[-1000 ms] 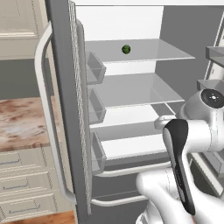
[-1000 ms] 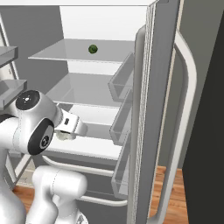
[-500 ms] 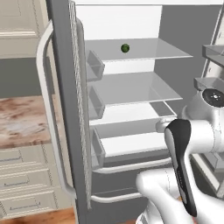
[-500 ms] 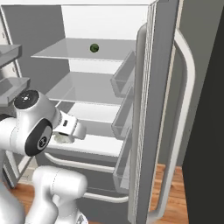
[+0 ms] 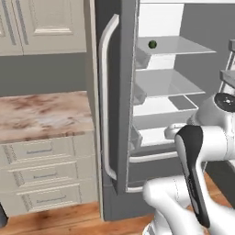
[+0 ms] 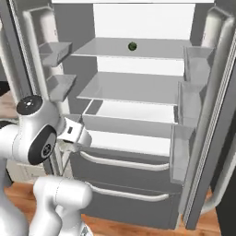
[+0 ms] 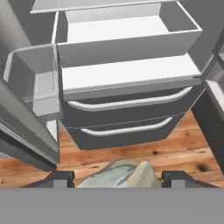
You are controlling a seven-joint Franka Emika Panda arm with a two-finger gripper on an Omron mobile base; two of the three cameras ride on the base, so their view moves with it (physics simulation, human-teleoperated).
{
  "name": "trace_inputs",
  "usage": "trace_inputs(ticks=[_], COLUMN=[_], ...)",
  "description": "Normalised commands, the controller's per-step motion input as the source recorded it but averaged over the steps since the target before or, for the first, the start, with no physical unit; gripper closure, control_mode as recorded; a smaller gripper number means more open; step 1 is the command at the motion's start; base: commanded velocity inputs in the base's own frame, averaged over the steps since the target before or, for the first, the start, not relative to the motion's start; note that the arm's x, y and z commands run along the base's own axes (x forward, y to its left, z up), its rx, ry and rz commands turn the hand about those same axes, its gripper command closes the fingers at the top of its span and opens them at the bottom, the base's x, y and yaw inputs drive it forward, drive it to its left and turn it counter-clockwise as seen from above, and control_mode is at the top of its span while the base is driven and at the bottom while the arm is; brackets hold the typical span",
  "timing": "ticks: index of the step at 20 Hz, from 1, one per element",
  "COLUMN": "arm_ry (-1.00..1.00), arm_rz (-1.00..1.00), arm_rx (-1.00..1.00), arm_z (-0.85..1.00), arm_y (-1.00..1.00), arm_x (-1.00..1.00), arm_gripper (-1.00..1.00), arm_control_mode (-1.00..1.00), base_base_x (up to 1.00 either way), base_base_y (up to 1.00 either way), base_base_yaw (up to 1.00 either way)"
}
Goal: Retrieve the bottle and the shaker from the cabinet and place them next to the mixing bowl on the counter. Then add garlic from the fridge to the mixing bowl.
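Between the claw [image 7: 114,177] tips, garlic [image 7: 119,176] lies crosswise

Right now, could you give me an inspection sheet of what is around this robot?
Surface: marbled counter left of the fridge, above three drawers.
Job's things: garlic, pale and lumpy, between the finger tips in the hand view.
Clutter: one small dark green round thing on the fridge's upper glass shelf.
Grippers: gripper closed on the garlic, pointing down at the fridge's lower drawers.
Cables: nothing seen.
Surroundings: fridge with both doors open, wooden floor, pale wall cabinet over the counter.
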Motion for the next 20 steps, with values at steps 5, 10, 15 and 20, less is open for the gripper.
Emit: trace_inputs(ticks=[5,10,15,20], arm_ry=[0.00,0.00,0.00,0.00], arm_rz=[0.00,0.00,0.00,0.00], arm_rx=[0.00,0.00,0.00,0.00], arm_z=[0.00,0.00,0.00,0.00], arm_y=[0.00,0.00,0.00,0.00], arm_x=[0.00,0.00,0.00,0.00], arm_gripper=[1.00,1.00,1.00,1.00], arm_control_mode=[1.00,1.00,1.00,1.00], base_base_x=[-0.59,-0.66,-0.27,-0.02], base_base_y=[0.98,1.00,1.00,0.97], base_base_yaw=[-0.07,-0.09,-0.08,-0.05])
